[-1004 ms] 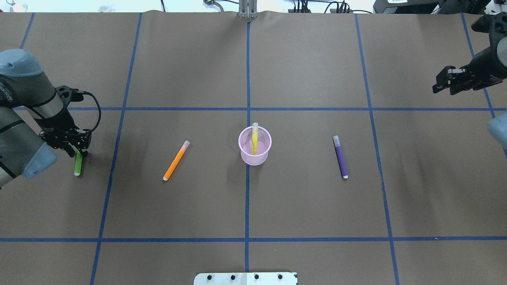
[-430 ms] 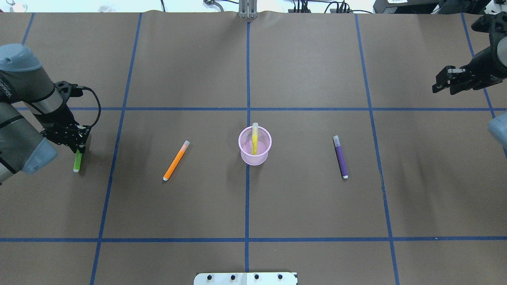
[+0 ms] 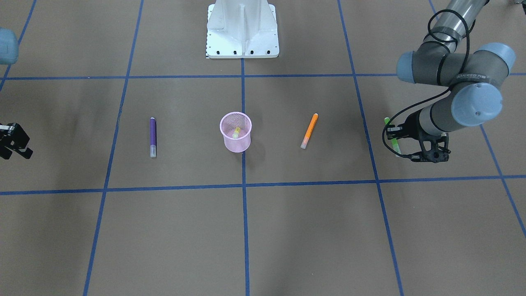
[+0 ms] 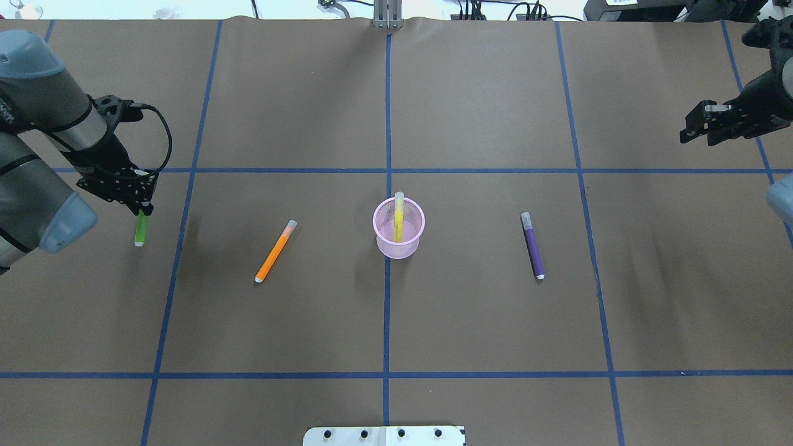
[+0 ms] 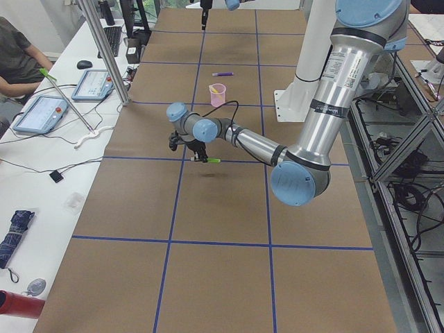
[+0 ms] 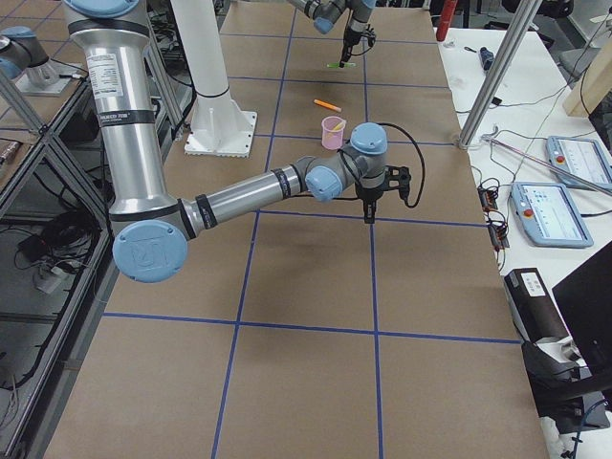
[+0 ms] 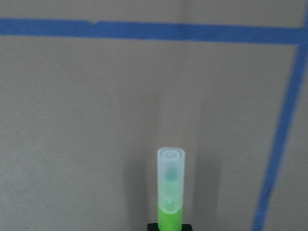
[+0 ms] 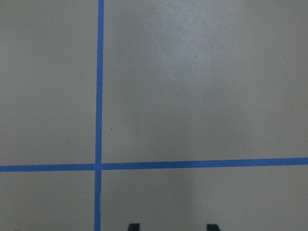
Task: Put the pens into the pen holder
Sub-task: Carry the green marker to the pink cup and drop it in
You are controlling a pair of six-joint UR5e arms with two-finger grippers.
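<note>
My left gripper [image 4: 142,209] is shut on the bright green pen [image 4: 140,230] and holds it off the table at the left; the left wrist view shows the pen's pale cap end [image 7: 170,185] sticking out in front. The pink mesh pen holder [image 4: 398,248] stands at the table's centre with a yellow pen [image 4: 398,214] in it. The orange pen [image 4: 275,252] lies left of the holder and the purple pen [image 4: 533,246] lies right of it. My right gripper [image 4: 689,132] is open and empty at the far right; its fingertips [image 8: 133,226] stand apart.
The white robot base [image 3: 241,28] stands at the robot's side of the table. Blue tape lines [image 4: 387,111] cross the brown table cover. A desk with tablets [image 5: 41,111] and a seated person lies beyond the far edge.
My left gripper has risen with the green pen in it and moved away from the robot and slightly toward the centre. The right gripper has barely shifted.
</note>
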